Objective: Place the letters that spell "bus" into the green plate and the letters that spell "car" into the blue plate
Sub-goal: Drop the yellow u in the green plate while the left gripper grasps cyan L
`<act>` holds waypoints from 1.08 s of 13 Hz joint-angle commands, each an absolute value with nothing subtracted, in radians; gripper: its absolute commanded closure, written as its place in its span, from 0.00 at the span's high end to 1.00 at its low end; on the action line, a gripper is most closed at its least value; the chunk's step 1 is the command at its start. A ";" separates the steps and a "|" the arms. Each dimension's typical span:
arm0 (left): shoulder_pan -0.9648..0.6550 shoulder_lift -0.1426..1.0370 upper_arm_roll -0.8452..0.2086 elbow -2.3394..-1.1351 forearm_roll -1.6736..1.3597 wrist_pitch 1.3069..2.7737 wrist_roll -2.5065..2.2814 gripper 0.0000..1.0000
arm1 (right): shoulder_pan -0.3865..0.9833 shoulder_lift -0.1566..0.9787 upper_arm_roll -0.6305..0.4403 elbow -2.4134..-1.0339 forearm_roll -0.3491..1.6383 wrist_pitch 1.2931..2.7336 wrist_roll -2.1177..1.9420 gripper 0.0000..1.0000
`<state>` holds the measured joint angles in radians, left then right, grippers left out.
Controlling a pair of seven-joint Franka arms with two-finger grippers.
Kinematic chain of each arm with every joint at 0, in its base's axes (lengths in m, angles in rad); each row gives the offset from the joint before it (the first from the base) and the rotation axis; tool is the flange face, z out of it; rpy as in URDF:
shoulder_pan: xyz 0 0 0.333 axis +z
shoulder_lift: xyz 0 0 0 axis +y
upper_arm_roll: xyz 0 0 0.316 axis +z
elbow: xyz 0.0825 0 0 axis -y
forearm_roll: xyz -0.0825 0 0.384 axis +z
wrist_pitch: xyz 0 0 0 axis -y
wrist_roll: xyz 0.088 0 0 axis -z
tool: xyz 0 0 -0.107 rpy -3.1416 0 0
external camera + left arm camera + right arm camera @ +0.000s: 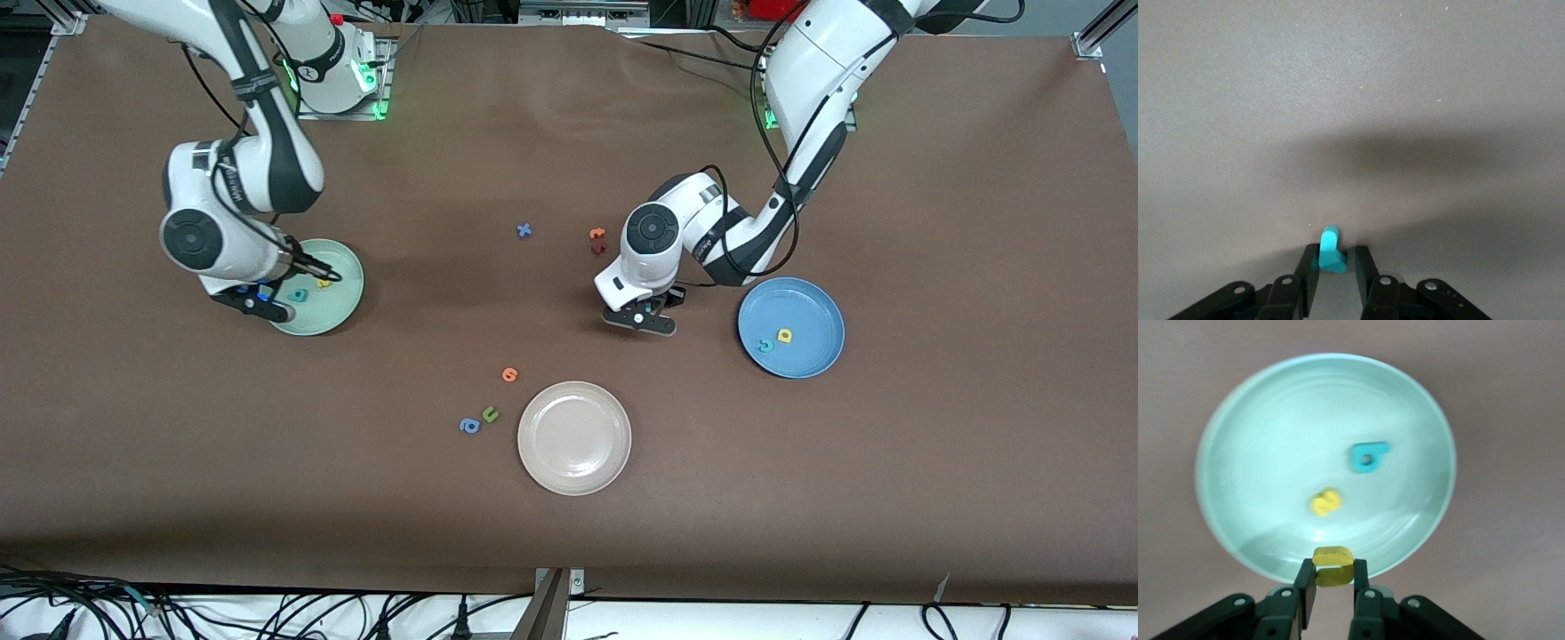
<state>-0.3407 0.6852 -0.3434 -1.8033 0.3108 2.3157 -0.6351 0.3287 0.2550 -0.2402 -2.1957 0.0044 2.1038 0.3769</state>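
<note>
**Right claw loaded, last letters pending**

Left gripper (1334, 267), low over bare table beside the blue plate (813, 307), is closing on a teal letter (1331, 250), presumably the "r"; its shape is half hidden between the fingers. Right gripper (1333, 583), over the green plate (1245, 540) rim, pinches the yellow "u" (1333, 565). Both pieces look light, stiff, best nipped across flat faces.

- Table (569, 516): matt brown covering, cloth-like, with faint ripples.
- Green plate (1258, 427): smooth, glossy, looks plastic.
- Blue plate (813, 307) and beige plate (574, 437): smooth with a slight sheen.
- Letters, e.g. the teal "b" (1369, 457): matt, foam-like.
</note>
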 commanded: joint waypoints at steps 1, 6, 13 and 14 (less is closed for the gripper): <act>-0.344 0.672 -0.341 -1.807 0.337 2.266 -0.658 0.24 | 0.336 0.253 -0.282 -2.313 0.002 2.230 0.295 0.24; -0.344 0.650 -0.341 -1.804 0.337 2.250 -0.646 0.24 | 0.330 0.261 -0.298 -2.332 0.003 2.289 0.278 0.94; -0.345 0.690 -0.339 -1.776 0.348 2.264 -0.640 0.29 | 0.330 0.198 -0.301 -1.960 0.014 1.840 0.273 0.99; -0.345 0.692 -0.339 -1.766 0.350 2.264 -0.640 0.29 | 0.330 0.198 -0.301 -1.886 0.015 1.769 0.264 1.00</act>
<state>-0.3406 0.6765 -0.3414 -1.7971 0.3111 2.2723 -0.6359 0.3285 0.1935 -0.2929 -2.0273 0.0047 1.9123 0.2939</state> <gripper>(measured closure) 0.714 0.004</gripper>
